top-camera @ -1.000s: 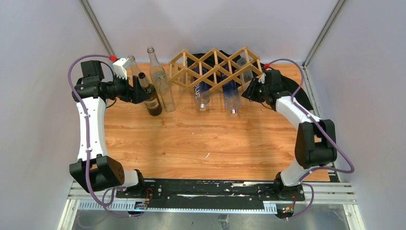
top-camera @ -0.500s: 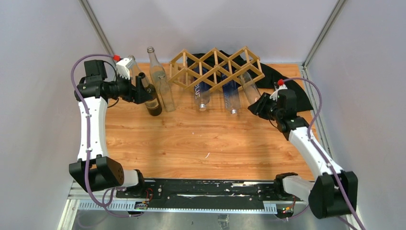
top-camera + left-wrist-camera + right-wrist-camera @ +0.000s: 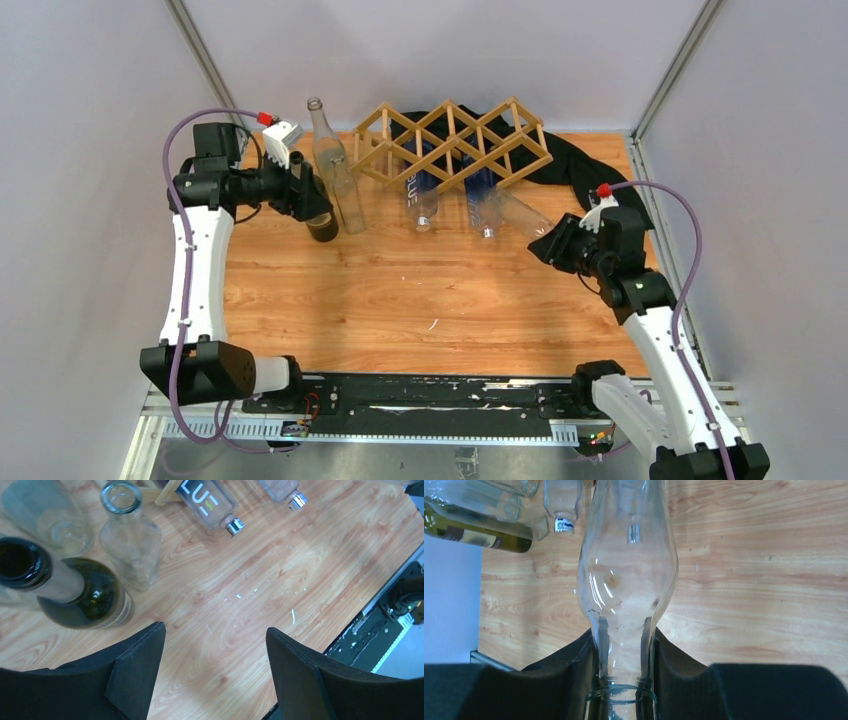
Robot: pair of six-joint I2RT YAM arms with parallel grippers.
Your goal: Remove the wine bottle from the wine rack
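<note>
The light wood lattice wine rack (image 3: 450,140) stands at the back of the table. My right gripper (image 3: 549,243) is shut on the neck of a clear glass wine bottle (image 3: 522,214), which lies tilted with its base just in front of the rack's right end. In the right wrist view the bottle (image 3: 626,575) runs away from the gripper (image 3: 624,655), its neck between both fingers (image 3: 581,670). My left gripper (image 3: 305,190) is open and empty above a dark green bottle (image 3: 322,228), which the left wrist view shows (image 3: 85,597) to the left of that gripper (image 3: 215,630).
Two blue-labelled bottles (image 3: 422,195) (image 3: 483,208) stick out of the rack's lower cells. Clear bottles (image 3: 345,195) stand beside the dark one at back left. A black cloth (image 3: 590,170) lies behind and right of the rack. Grey walls close both sides.
My right arm has drawn the clear bottle out of the rack's right end, toward the near right. My left gripper has shifted a little right over the dark bottle.
</note>
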